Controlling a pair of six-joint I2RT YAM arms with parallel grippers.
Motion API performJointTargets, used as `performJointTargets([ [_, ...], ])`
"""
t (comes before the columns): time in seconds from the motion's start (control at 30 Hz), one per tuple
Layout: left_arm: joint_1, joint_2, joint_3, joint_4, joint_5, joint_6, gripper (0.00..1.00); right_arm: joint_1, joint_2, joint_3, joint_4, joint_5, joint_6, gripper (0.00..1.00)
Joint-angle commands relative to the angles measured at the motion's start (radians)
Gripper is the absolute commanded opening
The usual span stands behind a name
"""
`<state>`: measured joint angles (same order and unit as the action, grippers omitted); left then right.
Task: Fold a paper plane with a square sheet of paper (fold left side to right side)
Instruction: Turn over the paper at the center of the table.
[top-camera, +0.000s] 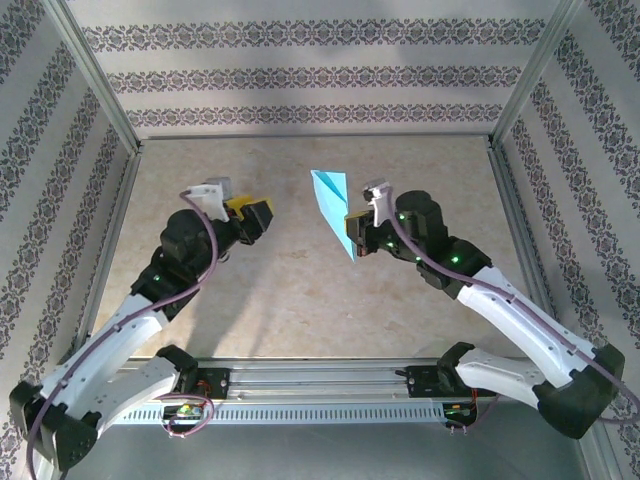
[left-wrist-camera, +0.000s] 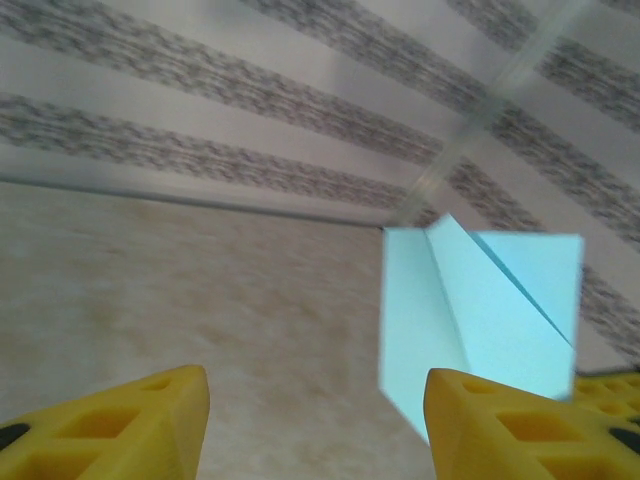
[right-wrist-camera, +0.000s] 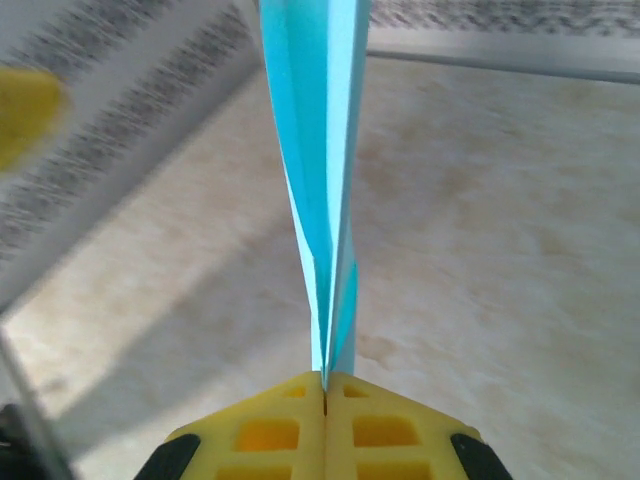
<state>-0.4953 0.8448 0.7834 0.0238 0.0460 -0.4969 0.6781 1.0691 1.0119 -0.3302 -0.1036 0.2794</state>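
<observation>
The plane (top-camera: 330, 200) is a narrow turquoise dart (creased lengthwise, its layers pressed together). It is pinched edge-up near its tip in the right gripper (top-camera: 356, 232), wide end pointing away.

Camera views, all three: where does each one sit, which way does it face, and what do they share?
Top external: above and behind the arms, looking down on the table; both arms show, left gripper open, right gripper shut on the paper plane.
Left wrist: on the left arm, facing across the table toward the patterned wall; its yellow fingers spread at the bottom.
Right wrist: on the right arm, looking along its closed fingers at the paper plane edge-on.
Shared: all three see the paper plane.
</observation>
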Motion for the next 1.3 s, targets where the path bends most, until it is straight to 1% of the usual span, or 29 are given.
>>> performJointTargets([
  [0.0, 0.013, -0.092, -0.028, -0.161, -0.302, 0.03, 0.58, 0.085, 0.075, 0.087, -0.209, 0.423, -0.1, 0.0],
  [0.1, 0.014, -0.166, -0.044, -0.224, -0.427, 0.027, 0.57, 0.175, 0.177, 0.152, -0.279, 0.628, -0.129, 0.0],
  [0.23, 0.014, -0.227, -0.042, -0.293, -0.503, 0.04, 0.58, 0.259, 0.335, 0.231, -0.354, 0.835, -0.16, 0.0],
  [0.33, 0.014, -0.251, -0.035, -0.322, -0.538, 0.051, 0.58, 0.296, 0.446, 0.272, -0.376, 0.925, -0.181, 0.0],
  [0.43, 0.015, -0.26, -0.035, -0.323, -0.55, 0.061, 0.58, 0.309, 0.552, 0.306, -0.391, 0.969, -0.178, 0.0],
  [0.53, 0.015, -0.256, -0.034, -0.32, -0.549, 0.063, 0.59, 0.311, 0.659, 0.34, -0.416, 1.004, -0.16, 0.0],
  [0.8, 0.015, -0.222, -0.033, -0.318, -0.533, 0.059, 0.59, 0.312, 0.901, 0.403, -0.411, 1.077, -0.127, 0.0],
  [0.9, 0.015, -0.213, -0.031, -0.32, -0.527, 0.058, 0.59, 0.313, 0.977, 0.432, -0.418, 1.071, -0.116, 0.01],
  [1.0, 0.016, -0.202, -0.03, -0.319, -0.52, 0.057, 0.59, 0.313, 1.022, 0.451, -0.418, 1.04, -0.103, 0.02],
  [1.2, 0.016, -0.174, -0.024, -0.316, -0.501, 0.046, 0.59, 0.312, 1.041, 0.458, -0.423, 0.956, -0.084, 0.15],
  [1.27, 0.016, -0.164, -0.022, -0.315, -0.491, 0.043, 0.59, 0.311, 1.034, 0.459, -0.425, 0.915, -0.072, 0.24],
])
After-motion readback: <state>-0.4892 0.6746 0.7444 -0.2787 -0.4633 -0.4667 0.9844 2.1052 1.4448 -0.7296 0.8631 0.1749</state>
